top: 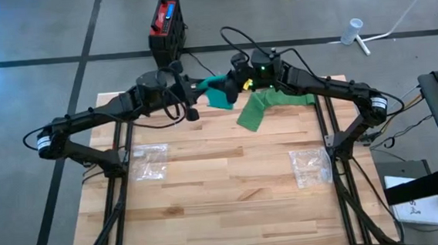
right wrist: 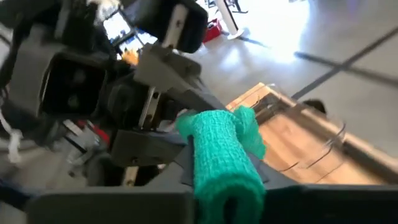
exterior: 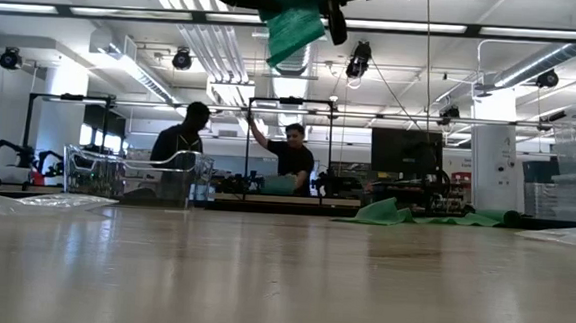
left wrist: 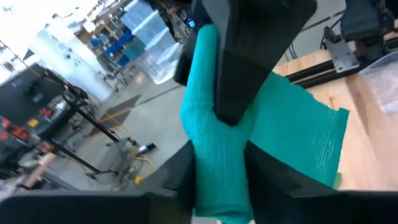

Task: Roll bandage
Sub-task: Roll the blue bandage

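Observation:
A teal-green bandage is partly rolled up. Its rolled end (top: 218, 85) is held in the air over the table's far middle, between both grippers. Its loose tail (top: 258, 108) runs down from the roll and hangs short in the air. My left gripper (top: 201, 85) comes from the left and is shut on the roll (left wrist: 217, 143). My right gripper (top: 233, 85) comes from the right and is shut on the same roll (right wrist: 221, 162). In the low view the bandage (exterior: 291, 26) hangs high above the table top. My left gripper pinches one end of the roll (left wrist: 214, 177) between its two fingers, coming level from the table's left. The roll is lifted clear of the table. The flat strip (left wrist: 305, 137) leaves the roll toward the wood below. My right gripper pinches the other end of the roll (right wrist: 227, 186) between its two fingers, coming from the table's right. One of its dark fingers (left wrist: 242, 74) lies over the roll in the left wrist view. The roll is clear of the table.
Two clear plastic bags lie on the wood, one at the left (top: 151, 162) and one at the right (top: 309, 166). A red and black box (top: 167, 22) stands on the floor beyond the far edge. Two people (exterior: 184, 135) are in the room behind.

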You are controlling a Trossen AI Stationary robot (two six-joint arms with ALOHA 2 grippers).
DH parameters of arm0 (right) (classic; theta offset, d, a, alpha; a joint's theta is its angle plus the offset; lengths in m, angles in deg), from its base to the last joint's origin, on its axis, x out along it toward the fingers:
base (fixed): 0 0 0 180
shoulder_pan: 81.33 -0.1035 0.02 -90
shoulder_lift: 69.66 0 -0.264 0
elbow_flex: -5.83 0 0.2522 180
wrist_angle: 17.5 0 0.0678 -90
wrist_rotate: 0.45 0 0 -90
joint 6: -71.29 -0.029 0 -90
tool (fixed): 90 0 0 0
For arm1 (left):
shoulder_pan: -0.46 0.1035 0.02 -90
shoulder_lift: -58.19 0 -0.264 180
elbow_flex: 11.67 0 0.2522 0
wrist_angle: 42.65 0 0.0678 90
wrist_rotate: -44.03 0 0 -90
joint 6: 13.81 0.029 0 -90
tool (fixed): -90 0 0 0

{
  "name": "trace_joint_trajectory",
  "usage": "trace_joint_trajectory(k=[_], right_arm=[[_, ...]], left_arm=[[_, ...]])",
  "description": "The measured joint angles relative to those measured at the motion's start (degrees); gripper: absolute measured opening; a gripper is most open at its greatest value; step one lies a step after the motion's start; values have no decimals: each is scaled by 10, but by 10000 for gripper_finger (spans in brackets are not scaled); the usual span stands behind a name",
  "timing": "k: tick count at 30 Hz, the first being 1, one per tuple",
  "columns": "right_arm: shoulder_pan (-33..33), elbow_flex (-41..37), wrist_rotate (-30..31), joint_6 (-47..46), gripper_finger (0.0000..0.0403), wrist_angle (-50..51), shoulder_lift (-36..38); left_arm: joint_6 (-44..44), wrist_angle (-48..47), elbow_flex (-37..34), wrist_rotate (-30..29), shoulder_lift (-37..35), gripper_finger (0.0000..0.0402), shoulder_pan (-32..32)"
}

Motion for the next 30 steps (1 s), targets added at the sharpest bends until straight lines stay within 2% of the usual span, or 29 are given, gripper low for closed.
trace_joint_trajectory(k=[2,6,10,14,19,23,26,30], right_arm=[[-1,0,-2,47,13,-1,0],[-2,1,-7,140,28,-8,0],[-4,1,-15,219,25,2,0],[-9,1,-14,276,12,7,0],[-19,1,-13,296,14,5,0],[-25,0,-11,302,27,6,0],[-27,0,-14,313,28,12,0],[-26,0,-31,303,33,19,0]], left_arm=[[-24,-11,0,0,-4,143,0],[-69,-34,5,12,-18,208,4],[-120,-37,7,65,-37,261,18],[-181,-39,7,139,-40,278,44],[-209,-56,7,234,-31,254,78],[-212,-53,7,277,-20,219,97],[-212,-51,7,284,-20,172,104],[-212,-55,7,292,-22,71,105]])
